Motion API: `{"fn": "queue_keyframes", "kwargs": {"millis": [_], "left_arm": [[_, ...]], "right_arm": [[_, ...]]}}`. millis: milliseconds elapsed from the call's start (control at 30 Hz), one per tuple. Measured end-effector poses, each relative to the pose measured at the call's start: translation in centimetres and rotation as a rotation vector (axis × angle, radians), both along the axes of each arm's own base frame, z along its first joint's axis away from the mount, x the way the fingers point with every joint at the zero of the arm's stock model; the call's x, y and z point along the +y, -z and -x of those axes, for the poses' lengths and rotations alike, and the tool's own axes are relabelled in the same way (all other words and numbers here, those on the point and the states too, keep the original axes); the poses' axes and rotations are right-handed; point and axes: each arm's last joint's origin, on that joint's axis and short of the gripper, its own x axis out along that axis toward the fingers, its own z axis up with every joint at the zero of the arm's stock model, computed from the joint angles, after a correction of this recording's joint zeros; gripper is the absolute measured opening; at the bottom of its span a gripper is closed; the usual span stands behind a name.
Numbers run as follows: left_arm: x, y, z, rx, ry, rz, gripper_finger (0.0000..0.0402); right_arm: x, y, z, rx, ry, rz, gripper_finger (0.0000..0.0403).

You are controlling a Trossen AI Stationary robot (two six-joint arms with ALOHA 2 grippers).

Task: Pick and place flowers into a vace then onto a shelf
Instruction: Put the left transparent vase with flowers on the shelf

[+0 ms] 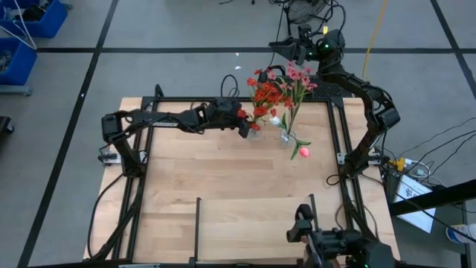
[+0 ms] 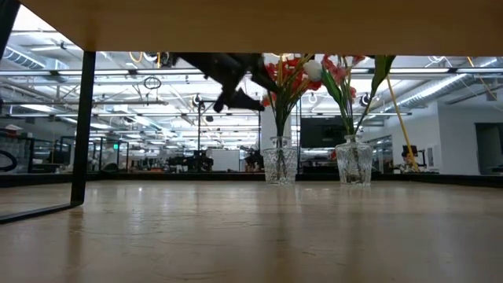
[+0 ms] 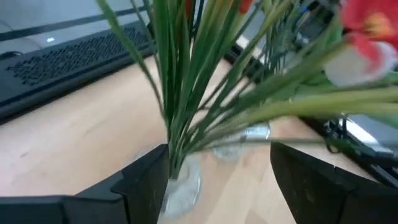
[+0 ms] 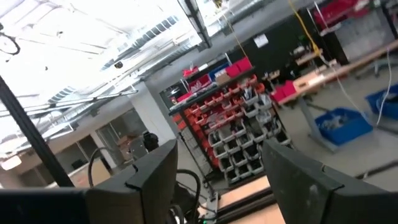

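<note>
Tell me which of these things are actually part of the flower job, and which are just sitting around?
Part of the job:
- red flowers in a glass vase
- second vase with pink flowers
- left end effector, open at the stems
- pink-red tulip bud leaning out of the second vase

Just lying about:
- blue bins on the floor

From my seat, the near and middle tabletop lies bare, wide room for either arm to sweep. The crowding is at the far edge: two glass vases, the left vase and the right vase, stand close side by side, their flowers spreading above and tangling over the gap between them. My left gripper sits just left of the left vase, fingers apart around the stems, so that side is taken. A pink-red tulip leans out over the wood from the right vase. The right arm folds along the far right edge, fingers spread, clear of the bunch.
</note>
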Motion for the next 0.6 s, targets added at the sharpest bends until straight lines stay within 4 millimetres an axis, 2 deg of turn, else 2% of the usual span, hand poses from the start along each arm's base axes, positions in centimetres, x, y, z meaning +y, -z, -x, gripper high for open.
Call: {"fn": "queue_keyframes", "kwargs": {"millis": [233, 367, 500, 600], "left_arm": [[-0.5, -3.5, 2.5, 0.021, -0.014, -0.05, 0.0283], [-0.5, -4.7, 3.9, 0.043, -0.049, -0.053, 0.0283], [-0.2, -5.7, 4.9, 0.049, -0.053, -0.076, 0.0283], [-0.1, -5.6, 5.3, 0.073, -0.047, -0.076, 0.0283]], "right_arm": [[2.2, -2.4, 0.5, -0.008, -0.005, 0.061, 0.0226], [3.9, -3.2, 0.5, 0.041, 0.003, 0.081, 0.0226], [6.2, -4.0, 0.5, 0.102, 0.051, 0.112, 0.0226], [7.8, -4.1, 0.3, 0.172, 0.118, 0.107, 0.0226]]}}
